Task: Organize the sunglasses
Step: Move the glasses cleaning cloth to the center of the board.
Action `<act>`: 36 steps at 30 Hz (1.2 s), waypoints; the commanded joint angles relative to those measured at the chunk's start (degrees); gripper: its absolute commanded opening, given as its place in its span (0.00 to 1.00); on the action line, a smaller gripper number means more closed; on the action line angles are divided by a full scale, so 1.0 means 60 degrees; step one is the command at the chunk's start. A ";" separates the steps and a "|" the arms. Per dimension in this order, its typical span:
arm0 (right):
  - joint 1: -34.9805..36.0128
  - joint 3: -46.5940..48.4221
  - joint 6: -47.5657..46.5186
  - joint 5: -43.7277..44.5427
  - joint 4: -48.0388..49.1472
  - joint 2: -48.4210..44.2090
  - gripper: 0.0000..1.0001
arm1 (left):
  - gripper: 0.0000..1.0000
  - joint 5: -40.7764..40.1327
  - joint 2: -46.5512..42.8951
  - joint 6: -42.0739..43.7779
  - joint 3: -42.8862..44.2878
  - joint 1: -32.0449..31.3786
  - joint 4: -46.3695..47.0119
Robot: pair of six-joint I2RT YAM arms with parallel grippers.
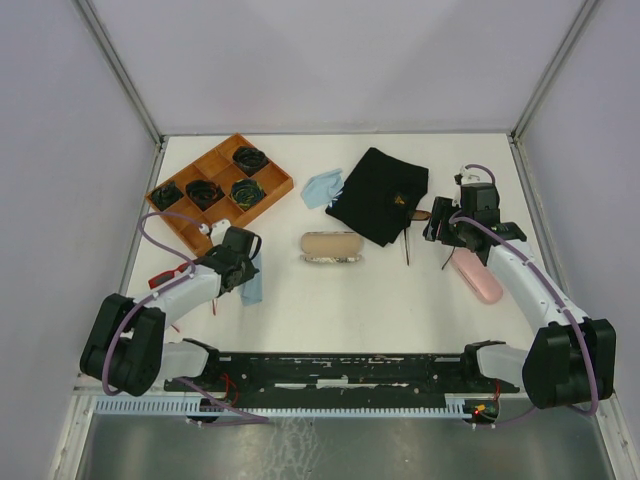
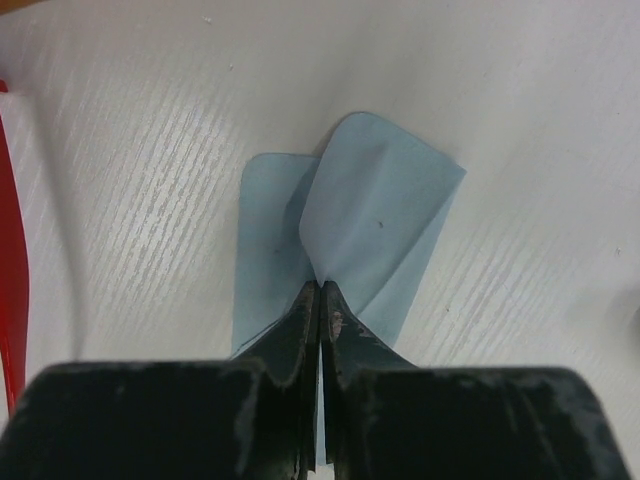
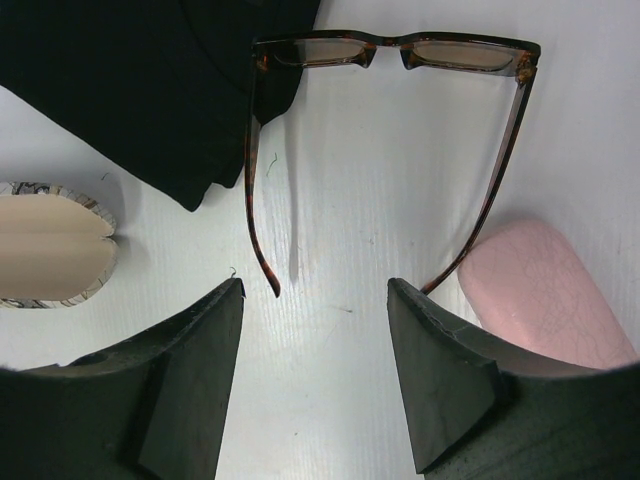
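The brown-tinted sunglasses (image 3: 395,50) lie unfolded on the table, lenses away from me, with their thin arms pointing back at my right gripper (image 3: 315,290). That gripper is open, and the arm tips end just in front of its fingertips without touching them. The red sunglasses (image 1: 170,272) lie left of my left arm, and only a strip of their frame (image 2: 12,270) shows in the left wrist view. My left gripper (image 2: 320,285) is shut on a fold of a light blue cloth (image 2: 375,225).
An open grey patterned case (image 1: 332,247) sits mid-table, with a pink case (image 3: 545,295) beside my right gripper. A black cloth (image 1: 378,195) lies behind the brown pair. A second blue cloth (image 1: 322,187) is at the back middle, and a wooden compartment tray (image 1: 272,186) holding dark coiled items is at the back left.
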 commanded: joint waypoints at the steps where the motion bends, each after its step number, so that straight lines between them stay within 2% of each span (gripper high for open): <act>1: 0.0040 0.0196 -0.0147 -0.0052 0.0100 -0.0218 0.67 | 0.03 0.0009 -0.0414 0.0612 0.0137 0.0053 0.0181; 11: 0.0040 0.0164 -0.0170 -0.0045 0.0052 -0.0369 0.67 | 0.03 0.0049 0.0039 0.0864 0.0796 -0.1053 0.0181; 23: 0.0041 0.0200 -0.0218 -0.0100 0.0004 -0.0481 0.67 | 0.03 0.0109 -0.0054 0.1284 0.0776 -0.2524 0.0030; 29: 0.0040 0.0127 -0.0192 -0.0136 -0.0038 -0.0644 0.67 | 0.03 0.0427 0.0473 0.1762 0.1090 -0.3135 0.0220; 36: 0.0041 0.0095 -0.0309 -0.0092 -0.0170 -0.0850 0.68 | 0.03 0.0263 0.0883 0.2116 0.1444 -0.4596 0.0081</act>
